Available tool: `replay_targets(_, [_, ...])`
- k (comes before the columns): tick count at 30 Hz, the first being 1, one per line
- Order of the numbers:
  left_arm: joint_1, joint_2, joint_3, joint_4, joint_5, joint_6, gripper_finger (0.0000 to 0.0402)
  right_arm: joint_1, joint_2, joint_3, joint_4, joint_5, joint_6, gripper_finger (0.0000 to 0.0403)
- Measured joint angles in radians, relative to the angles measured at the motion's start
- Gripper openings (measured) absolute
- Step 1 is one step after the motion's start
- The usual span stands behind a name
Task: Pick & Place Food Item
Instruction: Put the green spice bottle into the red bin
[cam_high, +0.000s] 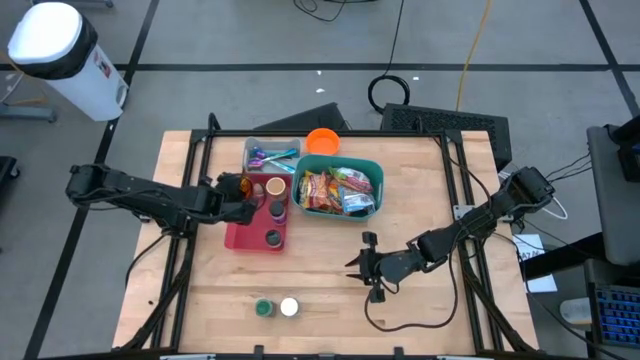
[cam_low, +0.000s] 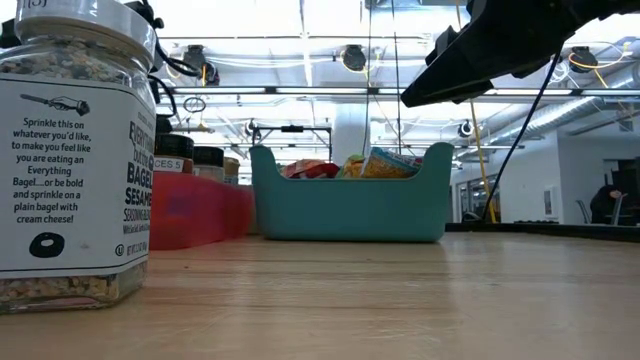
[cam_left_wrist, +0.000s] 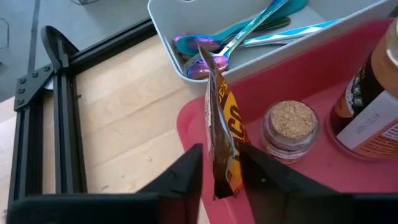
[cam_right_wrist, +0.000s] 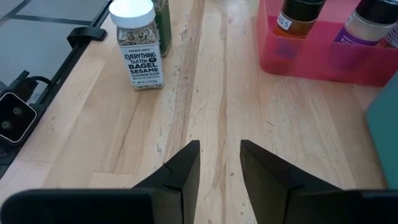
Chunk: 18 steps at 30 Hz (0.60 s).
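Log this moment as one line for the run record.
left pincer: around snack packet over red tray | right pincer: empty, open, above table | teal bin: holds snacks

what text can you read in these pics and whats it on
"EVERYTHING but the BAGEL SESAME": seasoning jar; above it "TRADER JOE'S", very small.
"Sprinkle this on whatever you'd like...": same jar's side, low view.
"CES 5": dark-capped jar in the red tray.
Packet between the left gripper's fingers: lettering partly readable, "CO".

Red tray (cam_high: 243, 240); teal bin (cam_high: 372, 172); orange-brown packet (cam_left_wrist: 222, 134); iridescent spoons (cam_left_wrist: 217, 46).
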<state>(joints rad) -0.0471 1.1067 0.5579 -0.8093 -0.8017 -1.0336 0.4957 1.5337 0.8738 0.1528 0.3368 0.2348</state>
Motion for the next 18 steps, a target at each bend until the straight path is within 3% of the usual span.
replay_targets(9, [0.0, -0.062, 0.002, 0.001, 0.064, 0.052, 0.023, 0.0, 0.0, 0.0, 0.0, -0.001, 0.0, 0.0107])
replay_targets(18, [-0.003, -0.195, 0.002, 0.035, 0.152, 0.064, 0.0282, 0.004, 0.0, 0.0, 0.053, -0.002, 0.007, 0.0108])
